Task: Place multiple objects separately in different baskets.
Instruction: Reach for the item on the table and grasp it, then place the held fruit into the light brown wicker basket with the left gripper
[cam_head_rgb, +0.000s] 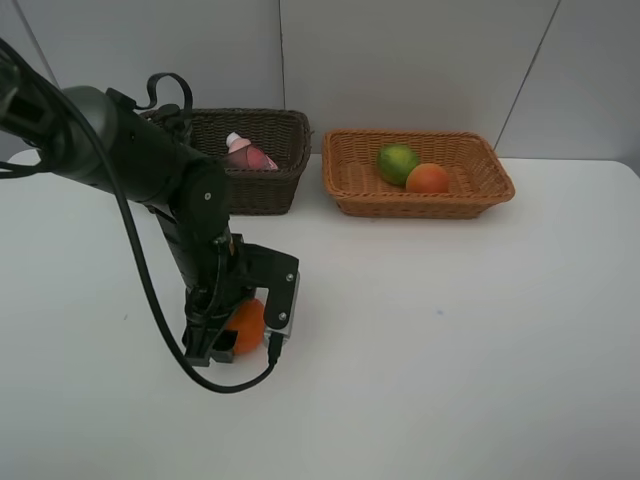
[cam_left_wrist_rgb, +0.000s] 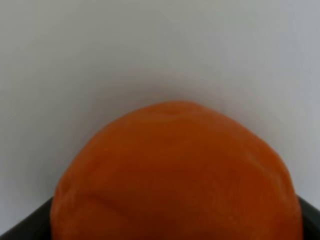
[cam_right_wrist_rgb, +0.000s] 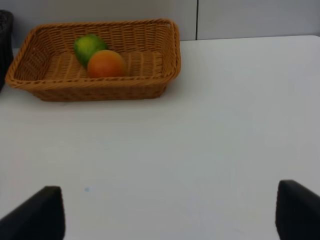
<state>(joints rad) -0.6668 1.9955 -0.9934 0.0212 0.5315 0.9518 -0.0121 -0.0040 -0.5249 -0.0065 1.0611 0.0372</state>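
Left jaws (cam_head_rgb: 238, 335): I see them low over the desk (cam_head_rgb: 450, 350), closed around the orange mandarin (cam_head_rgb: 246, 325); in my left wrist view the fruit fills the space between them, dark finger edges just showing at either side.
Orange mandarin: held between the left jaws, at or just above the desk; I can't tell if it touches.
Right jaws (cam_right_wrist_rgb: 170, 212): spread wide, nothing between them, only bare desk.
Light basket (cam_right_wrist_rgb: 160, 80): well ahead of the right jaws; green fruit (cam_right_wrist_rgb: 89, 46) and peach (cam_right_wrist_rgb: 106, 64) lie inside, touching.
Dark basket (cam_head_rgb: 290, 150): beyond the left jaws, pink bottle (cam_head_rgb: 249, 153) lying inside.
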